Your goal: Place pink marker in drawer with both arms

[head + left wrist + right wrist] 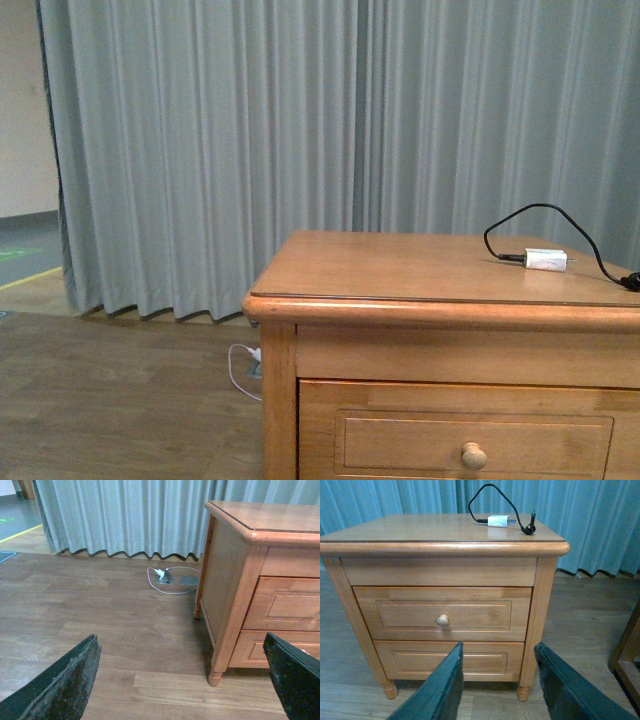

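cabinet (445, 527) top: white adapter (498, 521) | drawer (442, 614) closed | grey curtain (250, 130) | both jaws spread

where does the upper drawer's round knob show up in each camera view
Front view: the knob sits at the bottom edge, right of centre, on the upper drawer.
Left wrist view: the knob is not in the picture; only the drawer's left part shows.
Right wrist view: the knob is left of centre.
Shared landmark: the cabinet top.

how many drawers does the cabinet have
2. The upper drawer, shut, with a round knob, sits under the cabinet top; the lower drawer is directly beneath it, partly hidden by the right gripper's fingers.
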Controlling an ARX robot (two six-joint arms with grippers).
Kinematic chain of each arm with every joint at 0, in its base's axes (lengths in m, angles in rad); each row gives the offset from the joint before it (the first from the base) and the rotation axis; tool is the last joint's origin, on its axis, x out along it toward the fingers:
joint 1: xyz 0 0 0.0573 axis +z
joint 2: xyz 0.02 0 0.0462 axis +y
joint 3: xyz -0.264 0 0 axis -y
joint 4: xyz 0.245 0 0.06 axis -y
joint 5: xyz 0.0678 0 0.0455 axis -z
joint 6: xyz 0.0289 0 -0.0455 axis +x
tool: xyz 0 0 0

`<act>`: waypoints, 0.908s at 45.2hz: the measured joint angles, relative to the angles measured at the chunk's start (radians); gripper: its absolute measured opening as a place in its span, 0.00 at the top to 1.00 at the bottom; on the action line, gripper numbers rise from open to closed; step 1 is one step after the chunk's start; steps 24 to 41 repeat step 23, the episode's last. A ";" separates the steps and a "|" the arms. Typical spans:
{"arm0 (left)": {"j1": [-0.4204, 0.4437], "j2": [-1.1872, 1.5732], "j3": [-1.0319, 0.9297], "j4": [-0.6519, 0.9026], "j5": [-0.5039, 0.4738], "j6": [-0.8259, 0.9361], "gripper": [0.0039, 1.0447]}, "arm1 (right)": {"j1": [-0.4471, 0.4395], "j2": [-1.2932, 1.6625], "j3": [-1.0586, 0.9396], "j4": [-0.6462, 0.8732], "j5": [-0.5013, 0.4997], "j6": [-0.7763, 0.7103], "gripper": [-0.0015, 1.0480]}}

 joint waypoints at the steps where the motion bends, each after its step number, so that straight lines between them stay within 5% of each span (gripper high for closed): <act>1: 0.000 0.000 0.000 0.000 0.000 0.000 0.06 | 0.000 0.000 0.000 0.000 0.000 0.000 0.52; 13: 0.000 0.000 0.000 0.000 0.000 0.000 0.06 | 0.000 0.000 0.000 0.000 0.000 0.001 0.07; 41: 0.000 0.000 0.000 0.000 0.000 0.000 0.06 | 0.000 0.000 0.000 0.000 0.000 0.000 0.08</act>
